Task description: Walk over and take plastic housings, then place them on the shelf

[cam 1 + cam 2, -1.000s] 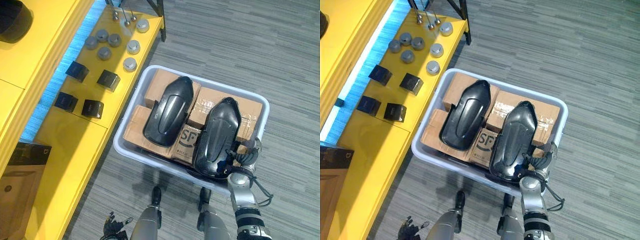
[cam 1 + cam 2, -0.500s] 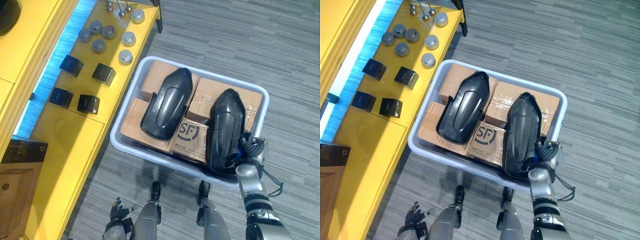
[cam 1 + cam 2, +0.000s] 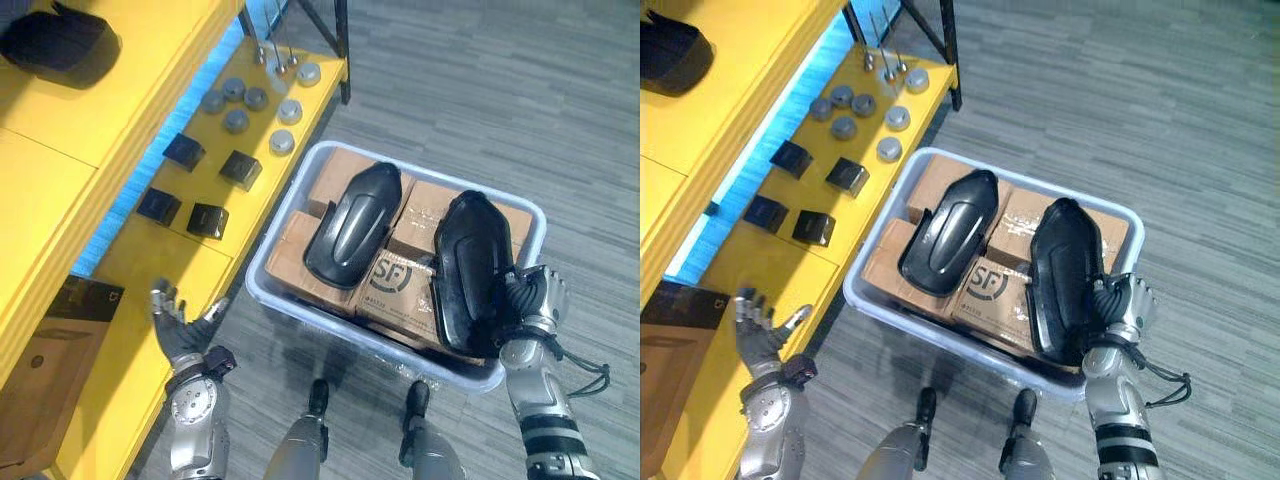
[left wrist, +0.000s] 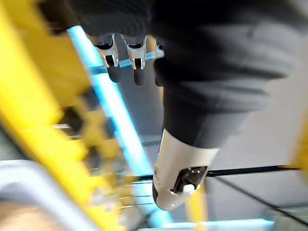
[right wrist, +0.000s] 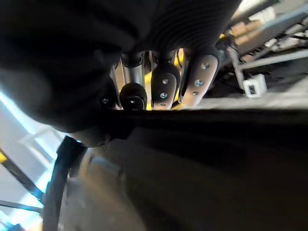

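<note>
Two black plastic housings lie on cardboard boxes inside a pale grey tub [image 3: 533, 213]. The left housing [image 3: 350, 225] lies untouched. My right hand [image 3: 530, 300] is at the near right side of the right housing [image 3: 470, 270], and its fingers [image 5: 163, 86] curl over that housing's dark edge [image 5: 216, 159]. My left hand [image 3: 178, 335] is raised over the near end of the yellow shelf [image 3: 150, 270], fingers spread and holding nothing; in the left wrist view its fingers [image 4: 125, 57] are straight.
Small black boxes [image 3: 205, 220] and grey round caps [image 3: 283, 140] sit on the lower yellow shelf. Another dark housing [image 3: 60, 45] lies on the upper shelf. A brown box [image 3: 40, 400] stands at the near left. Grey carpet stretches to the right of the tub.
My right hand's fingers have curled shut on the right housing's edge. My left hand has risen with its fingers spread. The camera has shifted.
</note>
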Robot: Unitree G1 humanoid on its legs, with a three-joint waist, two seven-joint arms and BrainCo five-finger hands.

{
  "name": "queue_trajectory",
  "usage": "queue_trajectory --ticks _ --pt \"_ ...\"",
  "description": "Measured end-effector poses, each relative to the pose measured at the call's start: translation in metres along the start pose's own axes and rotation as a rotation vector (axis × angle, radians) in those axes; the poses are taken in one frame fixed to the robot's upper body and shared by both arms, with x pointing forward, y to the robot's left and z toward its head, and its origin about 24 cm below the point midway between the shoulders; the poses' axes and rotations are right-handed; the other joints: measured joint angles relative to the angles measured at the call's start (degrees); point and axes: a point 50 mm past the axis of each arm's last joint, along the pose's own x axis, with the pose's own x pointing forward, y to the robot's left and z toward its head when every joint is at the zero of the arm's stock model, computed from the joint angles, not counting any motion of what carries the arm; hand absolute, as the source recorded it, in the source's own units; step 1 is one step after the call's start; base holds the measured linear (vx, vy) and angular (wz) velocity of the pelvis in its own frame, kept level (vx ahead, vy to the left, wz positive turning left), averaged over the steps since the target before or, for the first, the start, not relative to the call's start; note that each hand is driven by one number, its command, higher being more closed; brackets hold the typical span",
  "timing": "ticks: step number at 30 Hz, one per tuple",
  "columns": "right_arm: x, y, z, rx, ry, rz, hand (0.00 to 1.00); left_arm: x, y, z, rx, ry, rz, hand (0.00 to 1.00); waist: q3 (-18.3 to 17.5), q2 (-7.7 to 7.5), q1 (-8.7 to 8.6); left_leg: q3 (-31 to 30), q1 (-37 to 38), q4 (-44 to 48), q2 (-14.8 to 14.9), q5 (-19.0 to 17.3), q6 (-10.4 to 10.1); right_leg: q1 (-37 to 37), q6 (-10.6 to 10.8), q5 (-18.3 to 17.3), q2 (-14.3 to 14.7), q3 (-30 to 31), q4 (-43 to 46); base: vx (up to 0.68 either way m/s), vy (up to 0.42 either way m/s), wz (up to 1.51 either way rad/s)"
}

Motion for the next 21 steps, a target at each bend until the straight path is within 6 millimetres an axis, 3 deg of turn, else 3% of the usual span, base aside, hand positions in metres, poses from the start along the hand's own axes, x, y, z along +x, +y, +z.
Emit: queue_trajectory --ticks 2,6,9,12,17,21 --pt "-0.003 0.001 0.002 -0.006 -0.013 0.005 1.0 -0.004 -0.015 0.017 0.001 -0.086 -0.052 0.0 -2.4 -0.73 -0.09 0.1 1.4 -1.5 0.0 0.4 0.2 1.1 0.0 0.0 0.0 -0.1 -0.7 0.02 -0.002 0.0" --pt "-0.007 0.011 0.015 0.007 -0.069 0.051 1.0 -0.02 -0.048 0.016 -0.083 -0.05 -0.237 0.0 -7.2 -2.26 -1.04 0.2 3.5 -4.8 0.1 1.5 0.1 2.9 0.1 0.7 0.1 -0.2 -3.3 0.06 0.006 0.0" --pt "-0.005 0.02 0.045 0.04 -0.171 0.083 1.0 -0.031 -0.089 -0.001 -0.215 0.087 -0.465 0.0 -10.4 -3.03 -1.56 1.6 5.3 -6.4 0.7 1.9 0.1 5.6 0.0 3.2 0.9 0.4 -8.4 0.07 0.011 -0.19" --pt "-0.005 0.021 0.08 0.104 -0.281 0.085 1.0 -0.038 -0.115 -0.022 -0.312 0.25 -0.574 0.0 -11.8 -3.54 -2.18 3.4 7.3 -8.1 0.8 2.5 0.0 7.5 -0.1 5.0 1.3 1.7 -11.8 0.05 0.015 -0.25" --pt "-0.023 0.02 0.124 0.231 -0.416 0.084 1.0 -0.044 -0.128 -0.051 -0.294 0.415 -0.614 0.0 -14.5 -5.07 -3.57 5.3 9.1 -9.9 1.9 2.9 -0.4 7.9 -0.8 5.7 2.5 3.4 -13.1 0.02 -0.003 -0.22" --pt "-0.041 0.024 0.144 0.294 -0.486 0.12 1.0 -0.049 -0.133 -0.057 -0.3 0.465 -0.624 0.0 -15.8 -6.11 -4.18 6.5 9.9 -10.3 2.6 3.1 -0.7 8.1 -1.3 6.2 3.4 4.6 -13.6 -0.01 -0.018 -0.18"
